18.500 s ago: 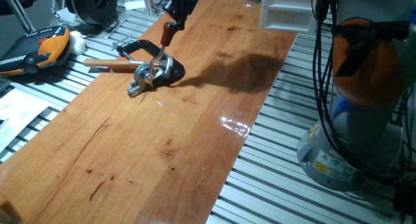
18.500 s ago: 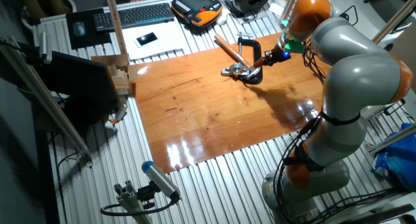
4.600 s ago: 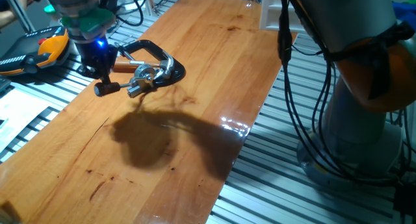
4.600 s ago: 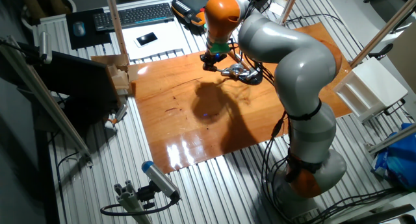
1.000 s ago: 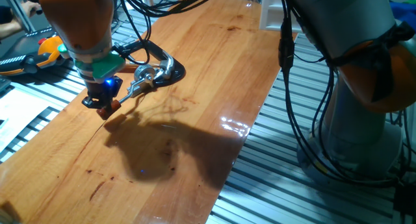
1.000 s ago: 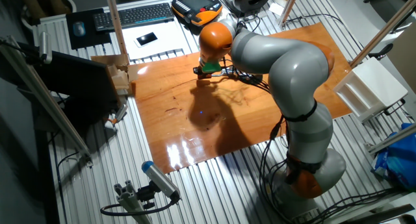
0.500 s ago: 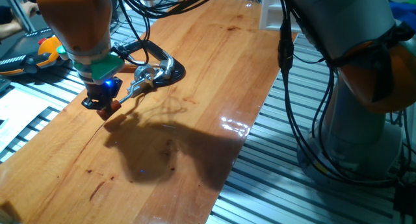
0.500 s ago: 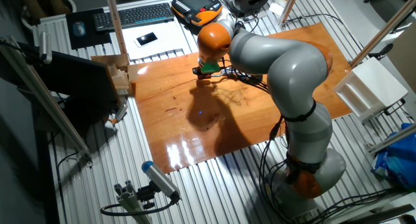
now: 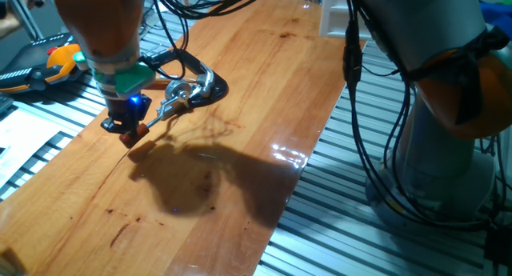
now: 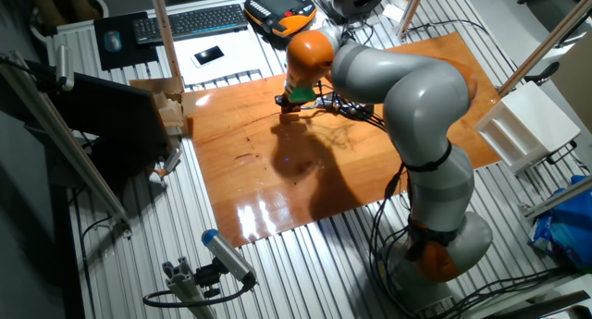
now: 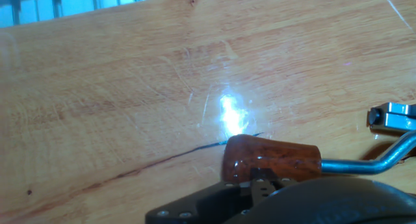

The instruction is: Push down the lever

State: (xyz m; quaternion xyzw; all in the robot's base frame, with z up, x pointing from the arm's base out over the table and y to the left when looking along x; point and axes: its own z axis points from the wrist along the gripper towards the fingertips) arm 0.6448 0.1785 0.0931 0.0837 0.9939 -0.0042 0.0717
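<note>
The lever [image 9: 160,114] lies low over the wooden board, its thin metal rod running from the chrome-and-black base [image 9: 196,88] toward the near left. Its reddish-brown knob [image 9: 138,131] sits just above the board. My gripper [image 9: 124,129] is shut and rests on top of the knob. In the hand view the knob [image 11: 273,160] lies right in front of my gripper [image 11: 260,185], with the rod [image 11: 364,164] leading off to the right. In the other fixed view my gripper [image 10: 289,104] is at the board's far side, and the arm hides most of the base.
A black C-shaped clamp [image 9: 180,58] lies behind the base. An orange-and-black handset [image 9: 56,60] lies on the slats at the left. A white box [image 9: 344,12] stands at the board's far end. Wooden blocks [image 10: 171,111] stand at the board's corner, with a keyboard [image 10: 199,21] beyond.
The lever stood upright 18.5 s ago and now lies low, with the knob near the board. Over the last second the gripper and knob have stayed put, and only the wrist above shifted slightly.
</note>
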